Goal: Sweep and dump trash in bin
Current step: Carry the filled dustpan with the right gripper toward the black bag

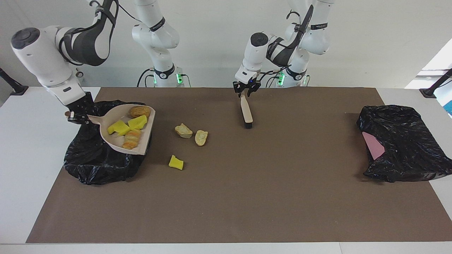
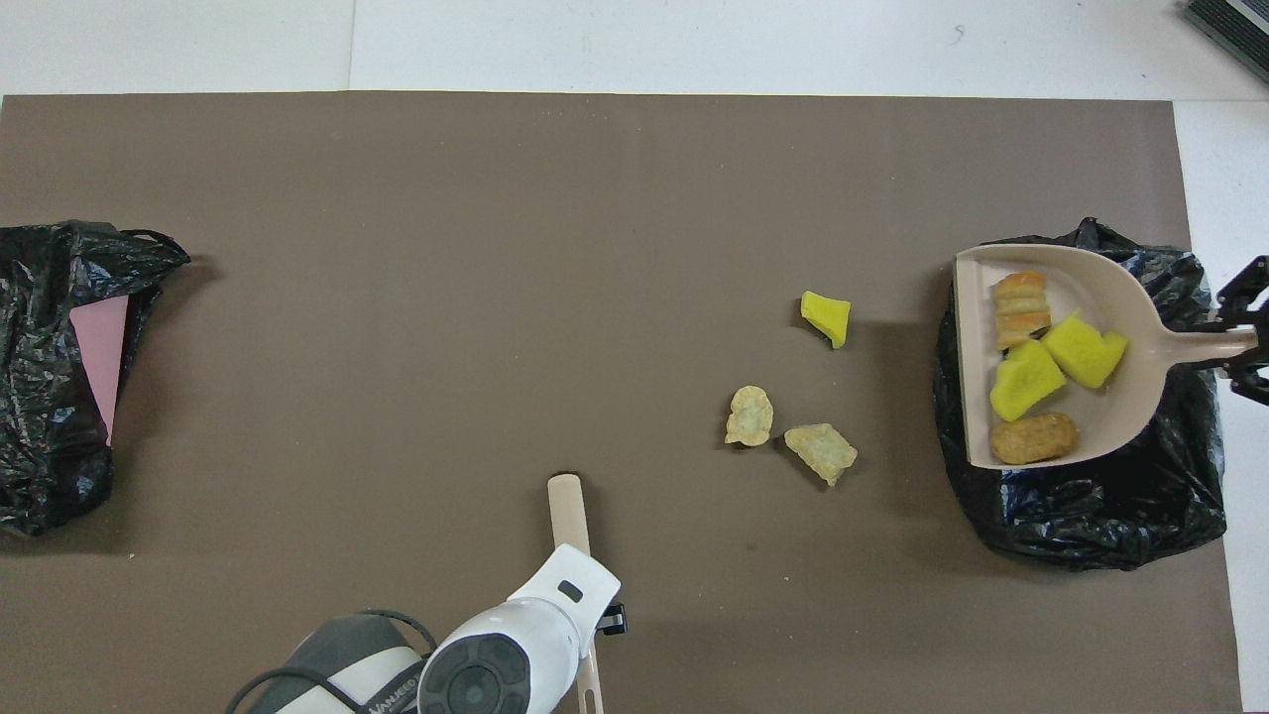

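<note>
upper left of the facing frame: right gripper (image 1: 75, 116) clenched on dustpan (image 1: 139, 150) handle, four scraps aboard, held over bin (image 1: 91, 165), undumped. frame centre: three scraps (image 1: 192, 135) loose on mat, wide bare mat around. upper centre: left gripper (image 1: 246, 91) at brush (image 1: 246, 112) handle, grip unclear.

Brown-matted table (image 1: 247, 204), two black bags (image 1: 102, 165) (image 1: 402, 148), three loose scraps (image 1: 176, 162), brush (image 1: 246, 113)
</note>
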